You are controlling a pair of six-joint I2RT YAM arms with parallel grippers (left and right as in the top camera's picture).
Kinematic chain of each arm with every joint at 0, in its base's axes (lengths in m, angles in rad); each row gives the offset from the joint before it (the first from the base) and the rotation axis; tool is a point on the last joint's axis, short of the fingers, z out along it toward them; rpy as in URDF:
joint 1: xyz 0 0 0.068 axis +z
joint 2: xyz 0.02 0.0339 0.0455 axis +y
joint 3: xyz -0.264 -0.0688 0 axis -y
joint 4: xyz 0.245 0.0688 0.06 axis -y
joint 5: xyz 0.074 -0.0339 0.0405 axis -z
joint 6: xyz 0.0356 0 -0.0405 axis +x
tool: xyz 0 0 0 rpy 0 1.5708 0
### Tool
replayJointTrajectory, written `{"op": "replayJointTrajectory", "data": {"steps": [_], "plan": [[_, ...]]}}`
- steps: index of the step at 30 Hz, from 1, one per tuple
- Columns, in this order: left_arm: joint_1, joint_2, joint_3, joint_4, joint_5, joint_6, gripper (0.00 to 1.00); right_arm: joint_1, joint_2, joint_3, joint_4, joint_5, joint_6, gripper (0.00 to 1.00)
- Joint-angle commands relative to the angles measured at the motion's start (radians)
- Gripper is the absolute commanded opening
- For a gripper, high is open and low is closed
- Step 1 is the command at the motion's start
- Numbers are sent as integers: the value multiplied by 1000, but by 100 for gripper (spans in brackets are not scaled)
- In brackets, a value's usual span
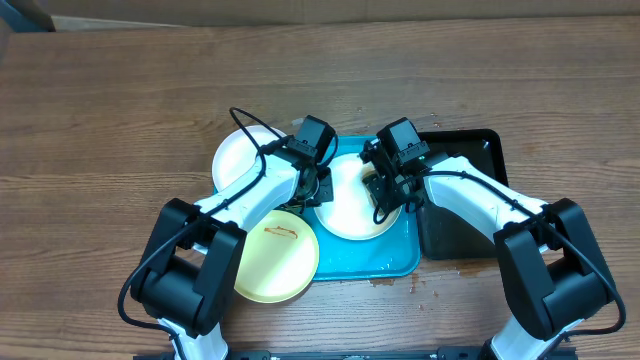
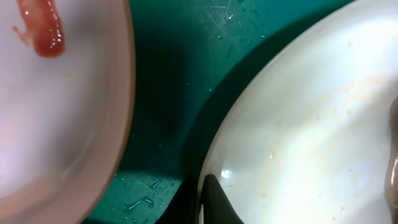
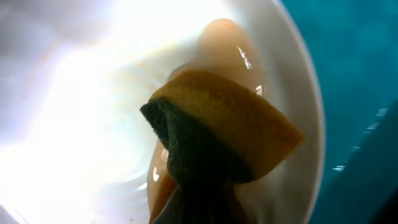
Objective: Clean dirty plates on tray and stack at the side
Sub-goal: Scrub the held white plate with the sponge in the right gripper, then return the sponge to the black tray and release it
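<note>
Seen from above, the left gripper is clamped on the rim of the white plate in the tray, its wrist view showing a red smear on the neighbouring plate to its left, while the right gripper pinches a sponge, plain only up close, against the plate under it.

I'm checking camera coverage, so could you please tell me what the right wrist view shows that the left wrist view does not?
Only the right wrist view shows the sponge, yellow with a dark face, over the white plate. Only the left wrist view shows a second plate with a red smear. Both show the white plate and the tray.
</note>
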Motion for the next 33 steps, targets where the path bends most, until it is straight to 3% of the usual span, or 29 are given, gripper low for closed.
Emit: {"op": "replayJointTrajectory", "data": {"steps": [1, 8, 16, 24, 30, 33], "plan": [[7, 23, -4, -3, -11, 12, 4, 12, 22, 18, -17, -157, -55, 4], [7, 23, -4, -3, -11, 13, 4, -5, 21, 200, -88, -274, -54, 4], [7, 23, -4, -3, -11, 13, 4, -93, 21, 476, -348, -111, -29, 4], [7, 23, -4, -3, -11, 13, 5, -256, 21, 512, -484, -64, 59, 4], [7, 23, -4, -3, -3, 12, 28, -392, 21, 476, -613, -63, 161, 4], [7, 23, -4, 1, -3, 12, 33, -424, 21, 403, -606, -17, 161, 4]]}}
